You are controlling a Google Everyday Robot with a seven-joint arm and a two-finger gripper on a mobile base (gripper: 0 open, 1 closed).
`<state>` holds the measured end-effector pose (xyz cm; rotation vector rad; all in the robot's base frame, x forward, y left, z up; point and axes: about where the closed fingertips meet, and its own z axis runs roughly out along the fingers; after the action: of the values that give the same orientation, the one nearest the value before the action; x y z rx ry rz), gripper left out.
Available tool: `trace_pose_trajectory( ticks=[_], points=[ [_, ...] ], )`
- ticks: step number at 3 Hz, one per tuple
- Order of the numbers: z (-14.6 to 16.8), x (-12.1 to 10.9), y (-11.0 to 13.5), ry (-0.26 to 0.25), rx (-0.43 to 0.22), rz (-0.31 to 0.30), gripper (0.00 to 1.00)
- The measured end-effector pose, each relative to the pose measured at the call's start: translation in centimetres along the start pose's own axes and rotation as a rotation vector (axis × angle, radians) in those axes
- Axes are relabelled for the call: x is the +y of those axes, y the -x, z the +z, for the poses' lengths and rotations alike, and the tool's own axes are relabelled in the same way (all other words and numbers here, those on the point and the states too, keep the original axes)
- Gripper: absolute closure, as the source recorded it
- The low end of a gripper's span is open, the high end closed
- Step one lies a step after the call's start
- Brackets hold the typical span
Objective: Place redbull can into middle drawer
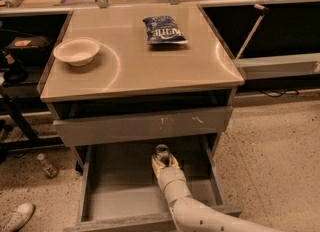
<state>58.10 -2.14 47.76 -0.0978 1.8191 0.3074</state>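
Camera view, one moment of the placing step. The claw (163,163) reaches into the open middle drawer (112,191) from 6 o'clock, its pale arm (200,218) crossing the plain front panel at the lower edge of the view. The jaws stand on either side of the redbull can (161,151) and appear clamped on its lower body.

The can lies directly toward 12 o'clock from the wrist, in the rear half of the drawer, roughly midway between the side walls. Its long axis is upright, in line with the view down onto it, so mainly the shiny round top with the pull-tab shows; the silver body is largely hidden by the claw. Whether its base touches the grey floor cannot be told.

Judgement: the can is already inside the drawer's outline, so the coming move turns only on a short lowering and a release with the axis kept vertical.

Above, the scratched drawer front (140,126) overhangs the rear. On the desk (150,71), a white bowl (76,51) sits at 10 o'clock and a blue chip bag (164,29) at 12 o'clock.
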Motion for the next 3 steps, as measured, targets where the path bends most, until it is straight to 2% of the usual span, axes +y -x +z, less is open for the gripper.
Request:
trace_pose_trajectory(
  ticks=[3],
  points=[
    [1.36, -0.57, -0.2, 0.032, 0.062, -0.036, 1.0]
  ],
)
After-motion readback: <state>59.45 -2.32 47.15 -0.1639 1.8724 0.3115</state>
